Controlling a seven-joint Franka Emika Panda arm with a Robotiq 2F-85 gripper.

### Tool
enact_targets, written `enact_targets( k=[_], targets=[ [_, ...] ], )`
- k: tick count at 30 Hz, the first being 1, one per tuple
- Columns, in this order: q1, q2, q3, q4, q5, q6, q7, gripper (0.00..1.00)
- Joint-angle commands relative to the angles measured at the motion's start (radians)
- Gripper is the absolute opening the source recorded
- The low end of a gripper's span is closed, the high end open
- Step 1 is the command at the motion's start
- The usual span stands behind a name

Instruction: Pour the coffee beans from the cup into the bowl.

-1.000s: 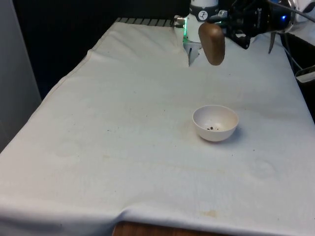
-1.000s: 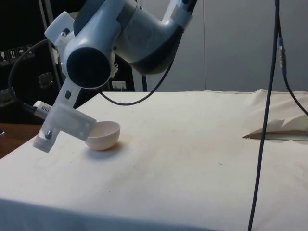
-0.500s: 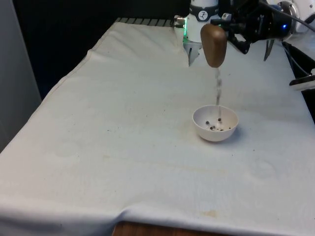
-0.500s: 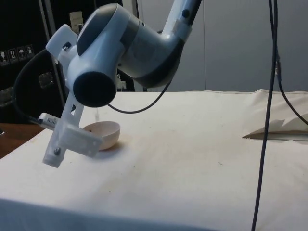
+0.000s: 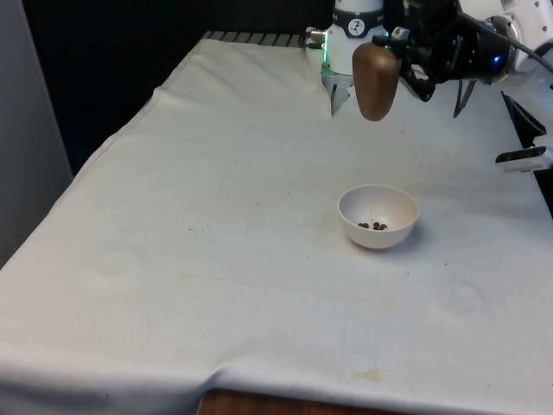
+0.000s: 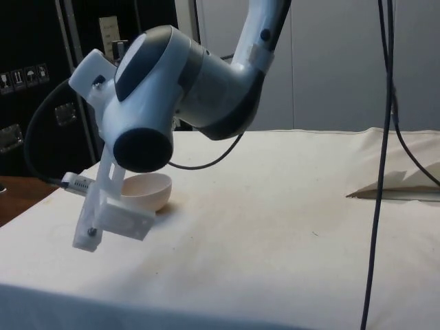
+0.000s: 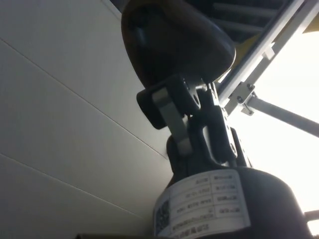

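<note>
Brown cup (image 5: 374,80) (one), one bowl (image 5: 378,216).

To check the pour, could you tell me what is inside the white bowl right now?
The front view shows a small cluster of dark coffee beans on the floor of the white bowl. In the side view the bowl's wall hides its inside.

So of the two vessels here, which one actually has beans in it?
The white bowl on the cloth: a few dark beans lie at its bottom. The brown cup hangs upended above it in the gripper, and no beans are falling from it.
</note>
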Motion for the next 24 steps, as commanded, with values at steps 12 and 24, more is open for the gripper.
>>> enact_targets(
  k=[12, 24],
  targets=[
    [0.006, 0.015, 0.000, -0.006, -0.067, -0.064, -0.041, 0.00],
    [0.005, 0.020, 0.009, -0.011, -0.107, -0.115, -0.047, 0.00]
  ],
)
